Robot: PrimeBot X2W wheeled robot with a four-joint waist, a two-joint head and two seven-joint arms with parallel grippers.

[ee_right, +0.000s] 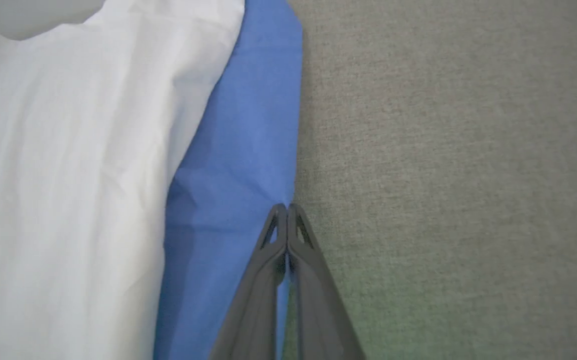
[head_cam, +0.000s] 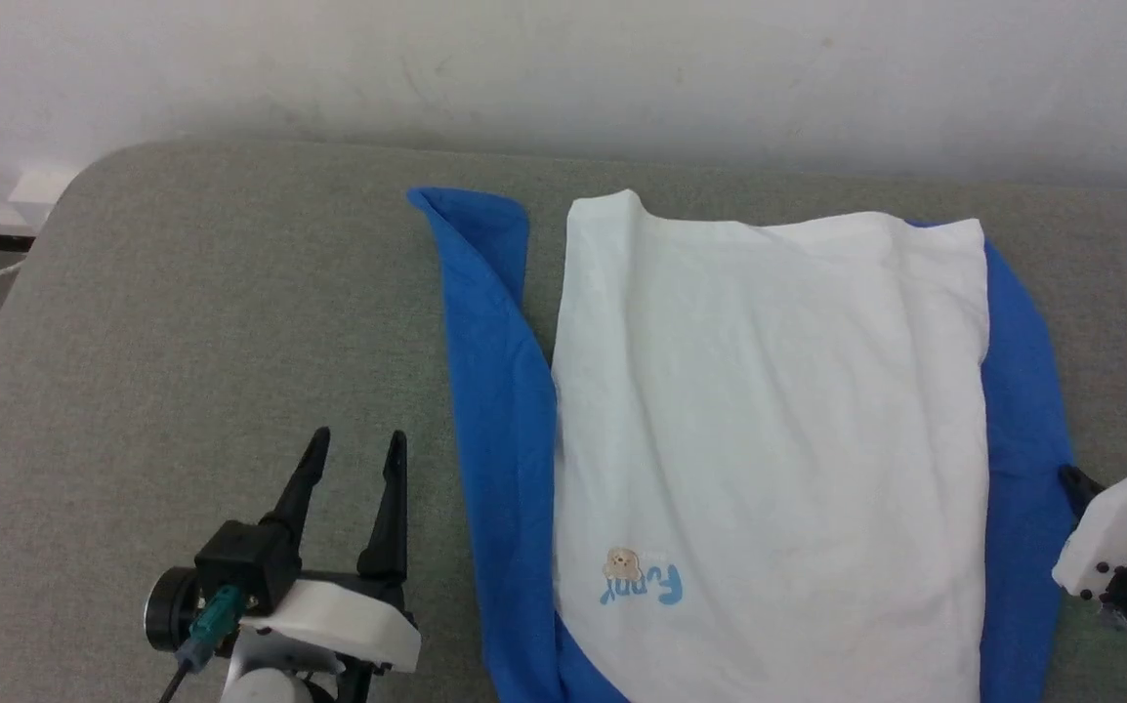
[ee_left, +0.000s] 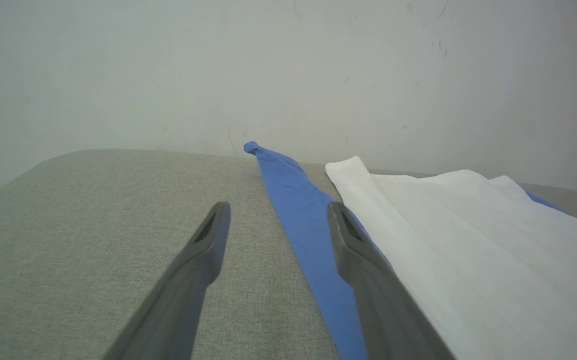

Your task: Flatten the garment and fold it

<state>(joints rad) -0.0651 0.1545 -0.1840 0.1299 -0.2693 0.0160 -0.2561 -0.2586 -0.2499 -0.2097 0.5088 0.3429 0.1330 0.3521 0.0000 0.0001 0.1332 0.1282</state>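
Shirt (head_cam: 769, 410) flat mid-frame on grey table (head_cam: 183, 293). Left gripper (head_cam: 357, 436), lower left: wide, empty. Right gripper (ee_right: 287, 206): closed at blue sleeve (ee_right: 248, 125) edge, pinch unclear. Carry sleeve inward low, slowly.

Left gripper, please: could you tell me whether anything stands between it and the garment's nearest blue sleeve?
Nothing visible does. The left gripper is open, and only a bare strip of the grey surface separates it from the blue sleeve of the garment.
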